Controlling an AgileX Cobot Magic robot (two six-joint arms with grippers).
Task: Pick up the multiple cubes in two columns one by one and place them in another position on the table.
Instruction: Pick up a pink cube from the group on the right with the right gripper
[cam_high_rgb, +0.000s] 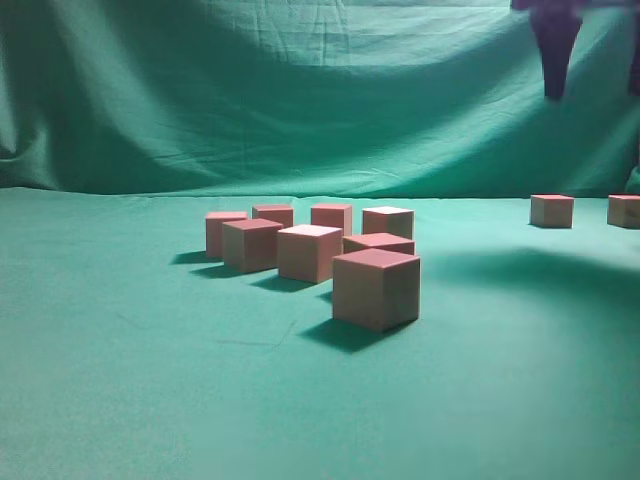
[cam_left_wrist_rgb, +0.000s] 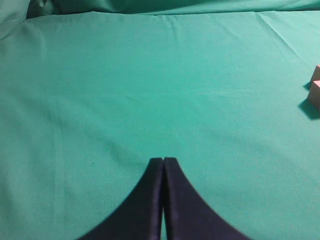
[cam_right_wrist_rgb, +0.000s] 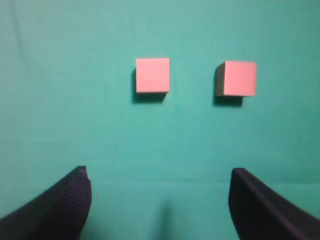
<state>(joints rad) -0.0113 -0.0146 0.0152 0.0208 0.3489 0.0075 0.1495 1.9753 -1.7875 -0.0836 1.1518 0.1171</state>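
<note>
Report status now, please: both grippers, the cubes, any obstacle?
Left gripper shut, empty. Right gripper open, empty, above two moved cubes. Eight cubes remain. No obstacle.

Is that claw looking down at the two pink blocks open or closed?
Open. The right gripper's two black fingers stand far apart with bare green table between them, holding nothing.

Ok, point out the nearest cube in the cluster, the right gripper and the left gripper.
nearest cube (cam_high_rgb: 376, 289): exterior view, on its front face.
right gripper (cam_right_wrist_rgb: 160, 192): right wrist view, midway between its open fingertips.
left gripper (cam_left_wrist_rgb: 163, 161): left wrist view, where its shut fingertips meet.
</note>
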